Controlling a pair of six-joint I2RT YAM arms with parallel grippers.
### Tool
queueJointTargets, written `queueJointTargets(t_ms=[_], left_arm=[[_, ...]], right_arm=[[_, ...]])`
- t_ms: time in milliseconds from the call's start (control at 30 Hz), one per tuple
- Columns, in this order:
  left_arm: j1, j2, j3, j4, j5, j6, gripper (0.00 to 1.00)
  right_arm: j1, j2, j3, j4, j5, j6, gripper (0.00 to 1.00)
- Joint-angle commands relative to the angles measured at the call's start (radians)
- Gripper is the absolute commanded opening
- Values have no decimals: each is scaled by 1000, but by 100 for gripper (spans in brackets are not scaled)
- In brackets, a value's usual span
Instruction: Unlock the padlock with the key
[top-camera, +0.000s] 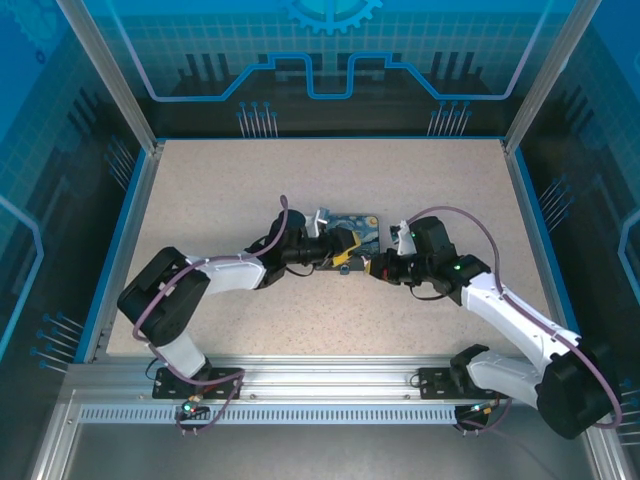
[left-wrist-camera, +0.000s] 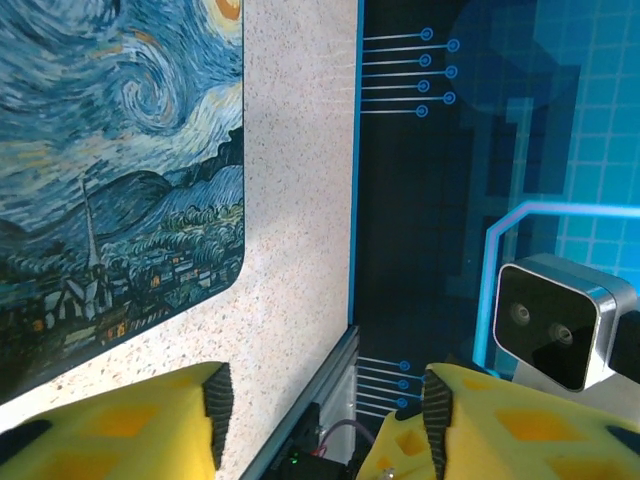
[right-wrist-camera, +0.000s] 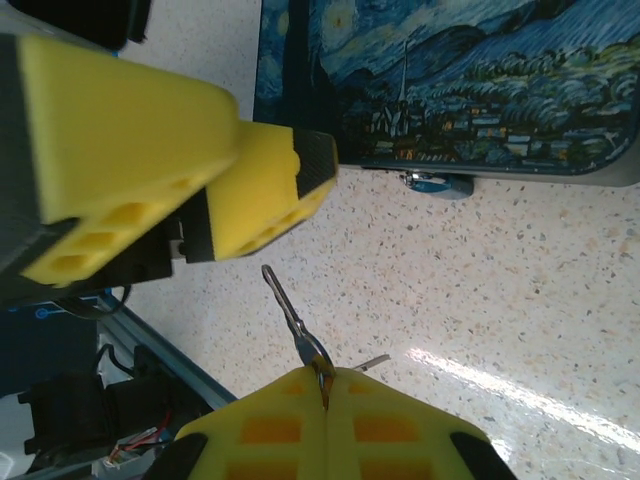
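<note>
My right gripper is shut on the head of the thin silvery key. The key's shaft points up and away over the speckled table. A small bluish metallic piece, apparently the padlock, sits at the near edge of the starry-night box. My left gripper stands open beside the box, with nothing between its yellow fingers. From above, the left gripper and the right gripper meet in front of the box.
The speckled table has a blue rim at the back and sides and dark-blue printed panels behind. An aluminium rail runs along the near edge by the arm bases. The right wrist's camera hangs close to my left fingers.
</note>
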Motion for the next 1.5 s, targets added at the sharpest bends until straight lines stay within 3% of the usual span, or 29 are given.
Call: queueJointTargets(t_ms=[0, 367, 667, 800, 1000, 1167, 1267, 1400, 1467], left_arm=[[-15, 20, -5, 122, 33, -32, 49], [-31, 36, 1, 136, 36, -38, 36], [-45, 41, 3, 151, 34, -49, 36], [-46, 45, 3, 153, 32, -50, 32], [-49, 50, 3, 158, 32, -51, 20], [-51, 50, 4, 163, 34, -52, 0], [-51, 47, 5, 165, 33, -56, 0], [-51, 25, 0, 145, -3, -45, 0], [-51, 7, -3, 141, -37, -44, 0]], right_arm=[[-23, 9, 27, 41, -47, 36, 0], [-32, 28, 49, 47, -56, 38, 0], [-31, 45, 47, 54, -56, 37, 0], [-31, 44, 41, 54, -55, 34, 0], [-32, 42, 35, 56, -55, 35, 0], [-34, 43, 34, 56, -51, 34, 0], [-36, 38, 35, 51, -49, 32, 0], [-88, -28, 20, 28, -25, 51, 51], [-136, -73, -2, 42, -39, 80, 68]])
